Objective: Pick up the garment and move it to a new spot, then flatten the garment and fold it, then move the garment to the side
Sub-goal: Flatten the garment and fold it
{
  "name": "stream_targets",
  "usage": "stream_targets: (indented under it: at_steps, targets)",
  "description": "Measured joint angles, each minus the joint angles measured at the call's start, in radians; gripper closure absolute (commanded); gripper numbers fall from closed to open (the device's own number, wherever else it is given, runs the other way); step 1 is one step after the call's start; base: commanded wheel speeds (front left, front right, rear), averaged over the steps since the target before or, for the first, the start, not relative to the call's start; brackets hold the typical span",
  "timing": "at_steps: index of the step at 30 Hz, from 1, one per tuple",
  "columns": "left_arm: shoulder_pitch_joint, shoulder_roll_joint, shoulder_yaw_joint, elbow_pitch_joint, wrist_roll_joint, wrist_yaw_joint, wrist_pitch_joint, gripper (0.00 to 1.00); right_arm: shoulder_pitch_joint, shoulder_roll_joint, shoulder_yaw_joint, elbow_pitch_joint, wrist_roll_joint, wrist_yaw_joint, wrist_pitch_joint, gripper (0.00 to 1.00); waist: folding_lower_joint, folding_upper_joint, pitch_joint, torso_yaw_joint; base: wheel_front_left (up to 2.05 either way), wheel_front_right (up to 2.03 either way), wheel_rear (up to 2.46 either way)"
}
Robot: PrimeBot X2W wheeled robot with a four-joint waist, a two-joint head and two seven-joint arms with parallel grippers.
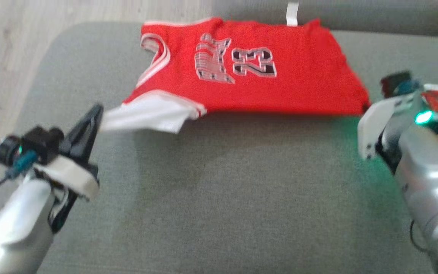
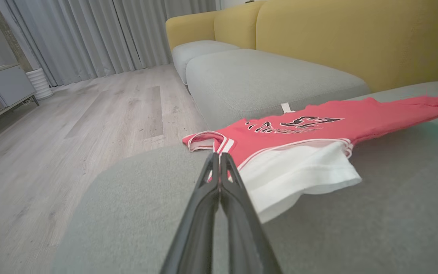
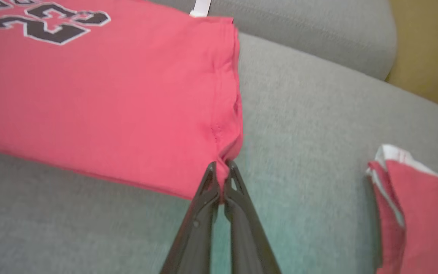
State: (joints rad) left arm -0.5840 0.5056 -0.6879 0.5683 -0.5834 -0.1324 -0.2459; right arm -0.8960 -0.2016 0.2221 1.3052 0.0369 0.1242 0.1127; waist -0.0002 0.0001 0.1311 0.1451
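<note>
Red jersey pinched at both near corners

Grey cushion (image 1: 219, 198) carries the jersey (image 1: 264, 87), number facing up, its far edge close to the back of the seat. At the left, the left gripper (image 2: 219, 156) has its jaws fully closed on the edge of the white lining, a thin bite right at the tips. Across to the right, the right gripper (image 3: 221, 167) is likewise clamped tight, with the hem corner caught between its tips. The near edge looks stretched between the two. Just beyond the right arm sits a second red garment (image 3: 424, 213). The risk, as I judge it: pulling the arms further apart could tug the edge out of the left pinch and drop that side in a crumple — and a sweep rightwards may snag the neighbour.
</note>
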Motion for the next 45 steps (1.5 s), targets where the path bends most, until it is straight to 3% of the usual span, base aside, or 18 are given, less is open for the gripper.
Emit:
stream_targets:
  at_steps: [5,9,14,19,24,33,45]
  targets:
    - [0.101,0.059,-0.024,-0.09,-0.001,0.014,0.053,1.0,0.097,0.007,0.142,-0.03,0.175,0.0,0.126,1.0,0.0,0.0,-0.072,-0.001,0.0,0.0,0.0]
    - [0.182,0.105,-0.035,-0.177,-0.007,0.043,0.108,1.0,0.199,-0.027,0.277,-0.188,0.385,0.0,0.296,1.0,0.0,0.0,-0.129,-0.004,0.0,0.0,0.0]
    - [0.296,0.17,-0.056,-0.313,-0.046,0.063,0.192,1.0,0.352,-0.207,0.422,-0.513,0.675,0.0,0.492,1.0,0.0,0.0,-0.182,-0.013,0.0,0.0,0.0]
    - [0.393,0.237,-0.06,-0.454,-0.087,0.1,0.268,1.0,0.437,-0.357,0.452,-0.741,0.85,0.0,0.576,1.0,0.0001,0.0,-0.191,-0.019,0.0,0.0,0.0]
    - [0.407,0.266,-0.053,-0.532,-0.096,0.133,0.289,1.0,0.479,-0.405,0.43,-0.835,0.892,0.0,0.578,1.0,0.0003,0.0,-0.178,-0.018,0.0,0.0,0.0]
    - [0.306,0.252,-0.035,-0.515,-0.095,0.132,0.302,1.0,0.453,-0.376,0.353,-0.86,0.868,0.0,0.507,1.0,0.0003,0.0,-0.128,-0.029,0.0,0.0,0.0]
    - [0.036,0.166,-0.034,-0.261,-0.068,0.043,0.325,1.0,0.292,-0.291,0.281,-0.778,0.783,0.0,0.467,1.0,0.0005,0.0,0.002,-0.044,0.0,0.0,0.0]
